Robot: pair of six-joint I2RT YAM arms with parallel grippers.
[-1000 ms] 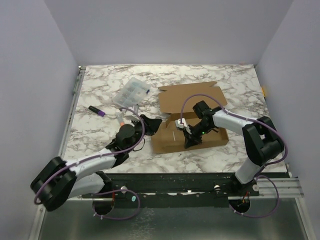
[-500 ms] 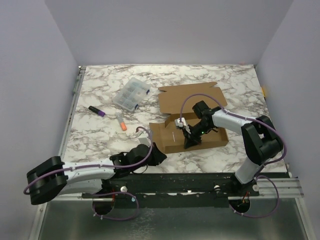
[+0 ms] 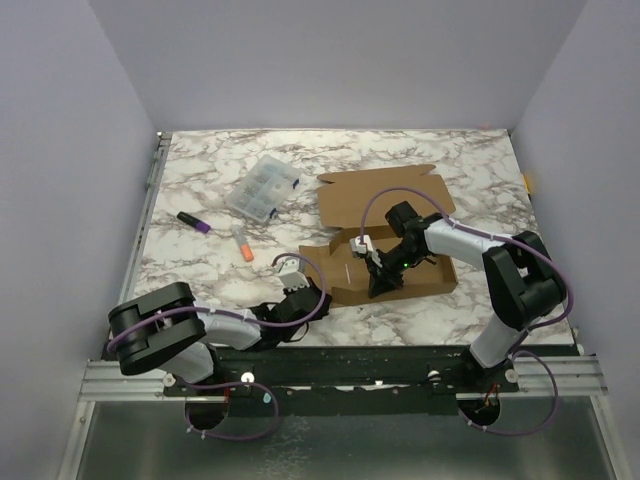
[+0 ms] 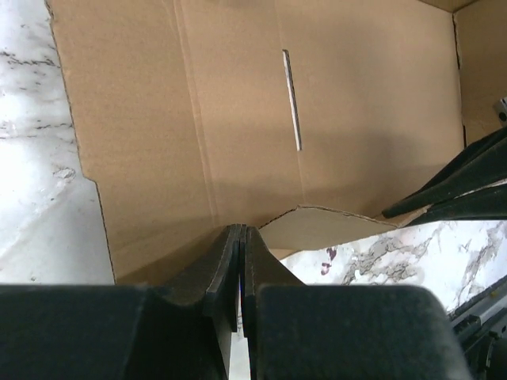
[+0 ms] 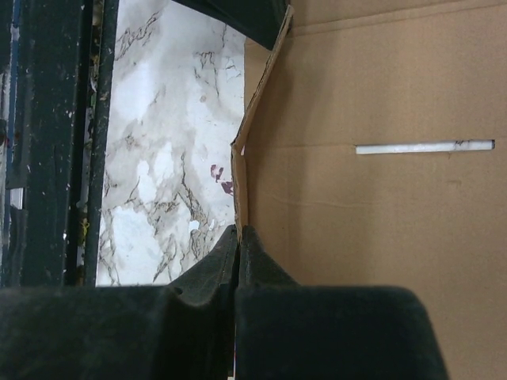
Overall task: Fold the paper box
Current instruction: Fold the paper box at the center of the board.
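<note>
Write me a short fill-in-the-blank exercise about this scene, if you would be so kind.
1. The paper box is made of brown ____.
2. In the top view, the clear compartment case lies to the ____ of the box.
3. The right end effector is ____ (open/shut) on an edge of the box.
4. Each wrist view shows a narrow ____ cut through a panel of the box.

Missing words: cardboard; left; shut; slit.

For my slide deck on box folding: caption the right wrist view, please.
Right gripper shut on a thin edge of the paper box, its slit beside, marble table beyond.
</note>
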